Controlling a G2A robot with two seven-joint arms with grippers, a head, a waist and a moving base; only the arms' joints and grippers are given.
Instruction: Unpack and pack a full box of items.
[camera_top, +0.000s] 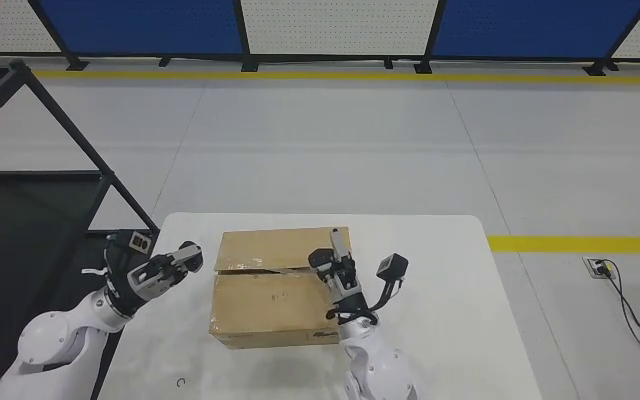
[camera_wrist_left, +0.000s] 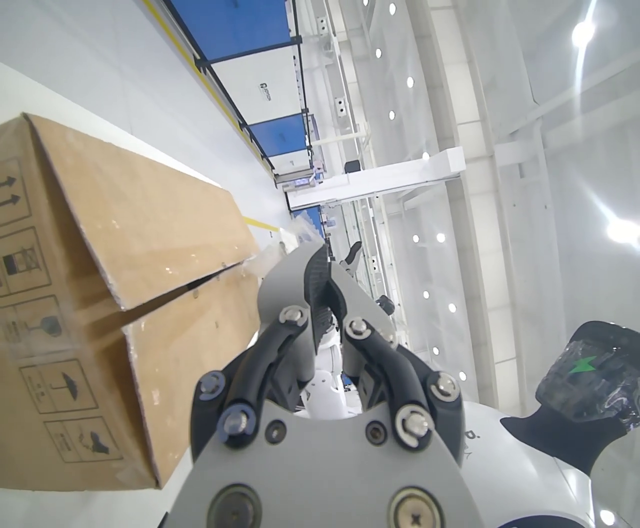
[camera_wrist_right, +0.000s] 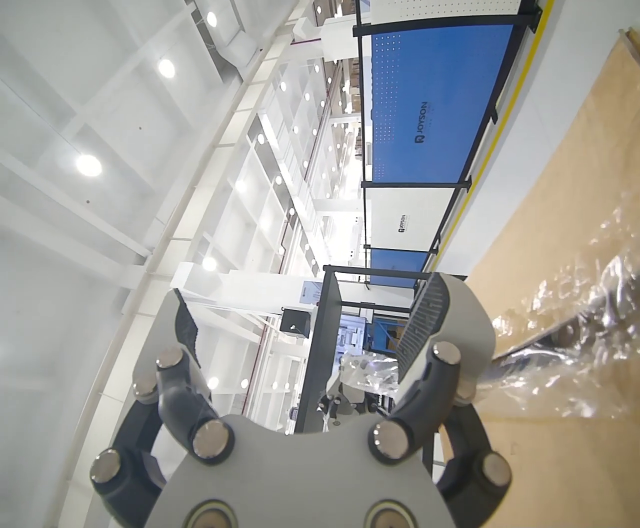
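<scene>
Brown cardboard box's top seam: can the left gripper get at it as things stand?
Probably yes: the shut left gripper sits at the end of the brown cardboard box, near its seam, nothing between.

One box (camera_top: 260, 300) — one table (camera_top: 450, 300).

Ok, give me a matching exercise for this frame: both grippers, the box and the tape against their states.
1 left gripper
2 right gripper
3 cardboard box
4 clear tape

A crumpled at the box's seam
B shut, beside the box
C on the white table, flaps down
D open, over the box top

Pairs: 1-B, 2-D, 3-C, 4-A.
</scene>
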